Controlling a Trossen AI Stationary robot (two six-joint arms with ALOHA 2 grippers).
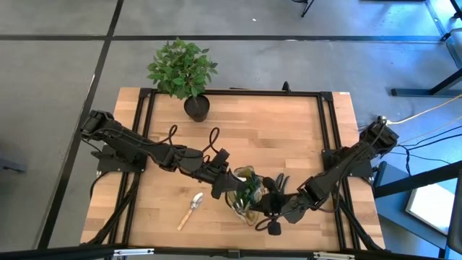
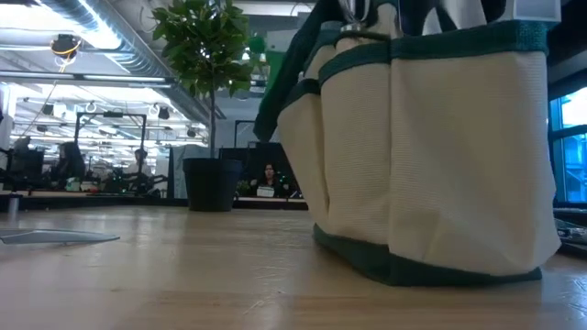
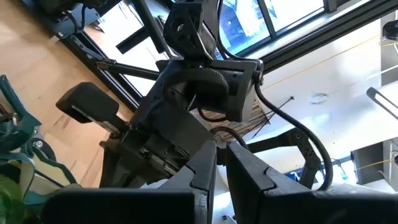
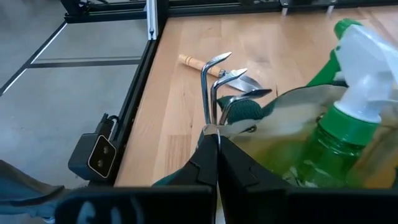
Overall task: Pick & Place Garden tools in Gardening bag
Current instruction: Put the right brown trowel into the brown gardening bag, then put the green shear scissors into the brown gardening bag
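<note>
One gardening bag [image 1: 244, 195] stands near the table's near edge, holding one green spray bottle [image 4: 345, 118] and a metal fork [image 4: 214, 84]. One trowel [image 1: 191, 209] lies on the table left of it. Both grippers meet at the bag: the left gripper [image 1: 229, 180] has its fingers nearly together on nothing visible, and the right gripper [image 4: 216, 146] is closed at the bag's rim.

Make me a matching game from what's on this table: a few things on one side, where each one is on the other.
Things:
1. spray bottle
2. trowel
3. potted plant
4. gardening bag

Places:
A. flat on the bare wood, left of the bag
B. at the table's far edge
C. inside the bag
D. between the two arms, near the front edge

Pairs: 1-C, 2-A, 3-B, 4-D
</note>
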